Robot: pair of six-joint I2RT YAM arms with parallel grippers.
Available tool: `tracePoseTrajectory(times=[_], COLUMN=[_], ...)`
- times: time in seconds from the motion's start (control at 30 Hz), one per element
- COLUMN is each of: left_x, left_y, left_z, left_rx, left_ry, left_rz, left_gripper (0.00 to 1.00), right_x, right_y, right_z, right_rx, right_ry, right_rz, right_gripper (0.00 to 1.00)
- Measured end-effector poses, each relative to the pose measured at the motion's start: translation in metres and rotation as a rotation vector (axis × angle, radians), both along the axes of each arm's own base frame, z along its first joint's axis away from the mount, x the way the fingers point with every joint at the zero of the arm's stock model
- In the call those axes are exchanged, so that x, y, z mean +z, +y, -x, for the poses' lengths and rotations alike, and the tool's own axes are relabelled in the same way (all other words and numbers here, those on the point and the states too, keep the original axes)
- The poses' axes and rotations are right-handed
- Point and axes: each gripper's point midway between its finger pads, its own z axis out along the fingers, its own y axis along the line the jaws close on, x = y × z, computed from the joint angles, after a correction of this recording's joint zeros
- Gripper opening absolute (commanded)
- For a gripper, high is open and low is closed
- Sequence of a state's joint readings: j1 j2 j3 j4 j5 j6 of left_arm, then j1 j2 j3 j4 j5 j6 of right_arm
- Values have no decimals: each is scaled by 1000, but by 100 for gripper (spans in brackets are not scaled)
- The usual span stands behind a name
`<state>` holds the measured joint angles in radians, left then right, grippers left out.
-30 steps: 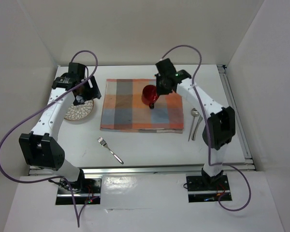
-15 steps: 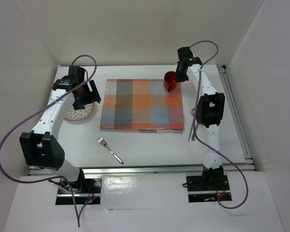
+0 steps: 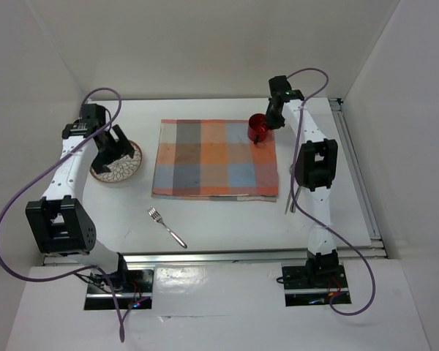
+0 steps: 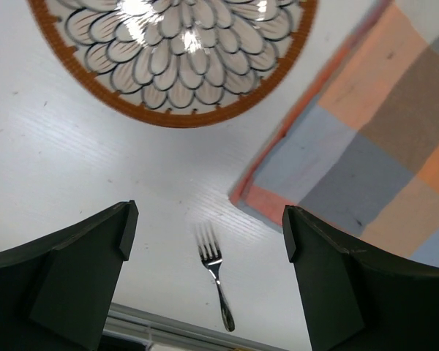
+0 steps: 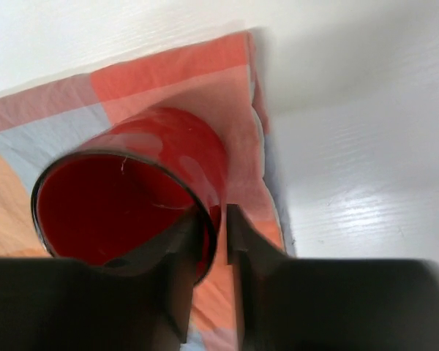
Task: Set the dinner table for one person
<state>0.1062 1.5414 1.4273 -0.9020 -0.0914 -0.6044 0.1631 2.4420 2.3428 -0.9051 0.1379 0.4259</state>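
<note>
Over the matte-white dinner table (image 3: pixel 227 219), the right gripper (image 5: pixel 216 234) is letting go of the rim of a glossy red cup (image 5: pixel 157 142), likely light, rigid and slippery; the left gripper (image 4: pixel 208 223) gapes empty.

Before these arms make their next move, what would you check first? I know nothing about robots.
1. Grip: right gripper is opening around red cup's rim, one finger inside, one outside: ok.
2. Position: cup is over the far right corner of the checked mat: ok.
3. Cup resting on the mat or lifted: cannot tell.
4. Free hand: left gripper open and empty: ok.
5. On the mat: plate sits on bare table to its left: not ok.
6. Laid straight beside the mat: fork lies slanted nearer the arms: not ok.
</note>
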Motion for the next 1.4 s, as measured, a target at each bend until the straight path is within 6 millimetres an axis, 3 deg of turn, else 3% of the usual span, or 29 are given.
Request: tracePoseTrajectory(times=[0.03,0.07,0.17,0.2,0.33,0.43,0.57,0.7,0.83,0.97,1.0,1.07,1.1,1.2,1.4], left_x=[-5,-10,-26,-31,-53,-71,-98,-122,-143,-147,-147,-141,-135,-111,-102], left_y=[5,10,21,24,41,55,63,63,63,65,65,67,69,63,52], left_z=[3,6,16,18,27,27,21,6,-8,-17,-19,-31,-41,-63,-55], left_rx=[23,47,118,134,239,310,362,391,421,450,459,496,492,439,378], left_ry=[13,29,77,91,134,143,158,148,131,103,92,37,-6,-115,-102], left_rz=[4,10,34,39,83,109,138,168,196,211,217,266,283,323,315], left_gripper=[100,100,100,100,100,100,100,91,81,59,39,21,3,0,0], right_x=[0,0,0,-1,3,20,67,122,155,159,156,147,142,133,131], right_y=[1,3,8,10,13,15,19,22,21,17,16,14,12,10,6], right_z=[0,-1,-4,-4,2,10,21,31,45,57,59,64,66,70,87], right_rx=[1,3,14,17,32,45,68,90,102,99,96,88,85,78,76], right_ry=[-2,-6,-16,-17,-14,-29,-104,-211,-271,-270,-261,-237,-225,-199,-182], right_rz=[-7,-19,-43,-50,-66,-86,-125,-158,-166,-158,-153,-142,-137,-124,-108], right_gripper=[46,69,92,94,96,97,98,98,99,99,99,99,99,99,99])
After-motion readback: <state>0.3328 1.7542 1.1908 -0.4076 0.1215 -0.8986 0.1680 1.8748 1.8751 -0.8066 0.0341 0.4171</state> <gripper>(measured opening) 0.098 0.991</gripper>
